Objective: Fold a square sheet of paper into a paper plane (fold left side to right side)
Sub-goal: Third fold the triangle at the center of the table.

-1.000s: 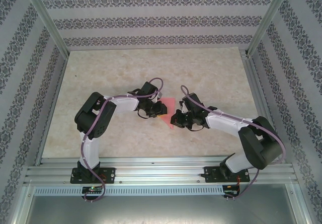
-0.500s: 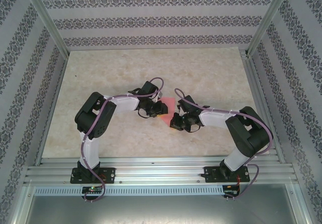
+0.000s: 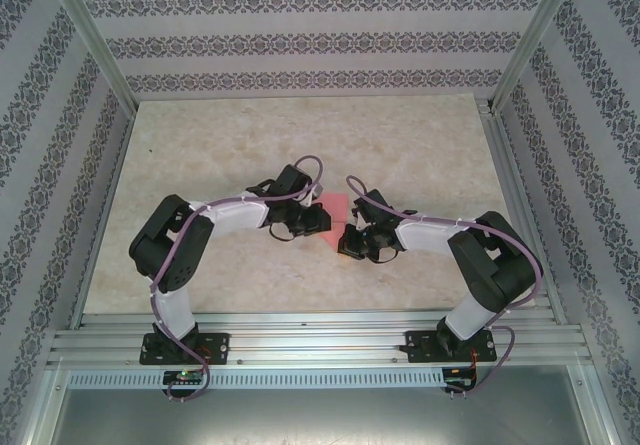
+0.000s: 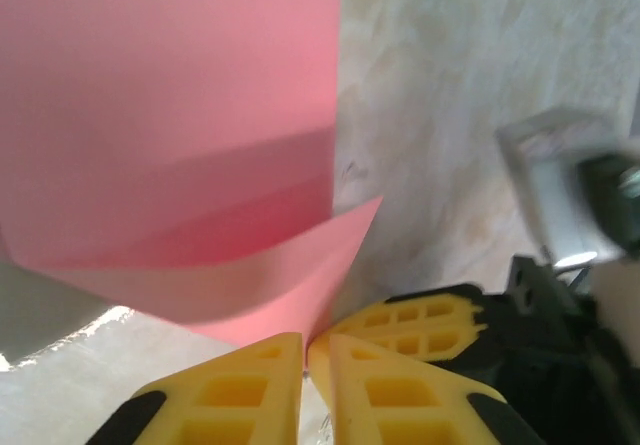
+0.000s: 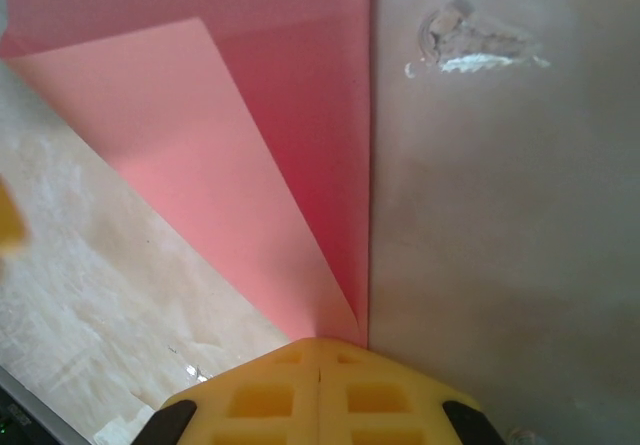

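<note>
The salmon-pink square sheet of paper [image 3: 335, 208] lies mid-table between both grippers. My left gripper [image 3: 318, 221] is at its left side. In the left wrist view one corner of the sheet [image 4: 180, 115] curls up off the table, and its tip runs into the thin gap of my left gripper [image 4: 305, 350], which is closing on it. In the right wrist view a flap of the sheet [image 5: 250, 165] lies folded over the lower layer. Both layers meet at the tips of my right gripper [image 5: 318, 350], which is shut. My right gripper [image 3: 347, 245] sits at the sheet's near edge.
The beige marbled table [image 3: 300, 135] stretches far and to both sides of the arms. Metal frame posts and patterned walls enclose it, and a rail [image 3: 320, 340] runs along the near edge. A scuff mark [image 5: 470, 45] lies on the table right of the paper.
My left arm's elbow has swung left and down, and its jaws are closing on the lifted corner. My right arm tucked in closer a second ago and has held still since.
</note>
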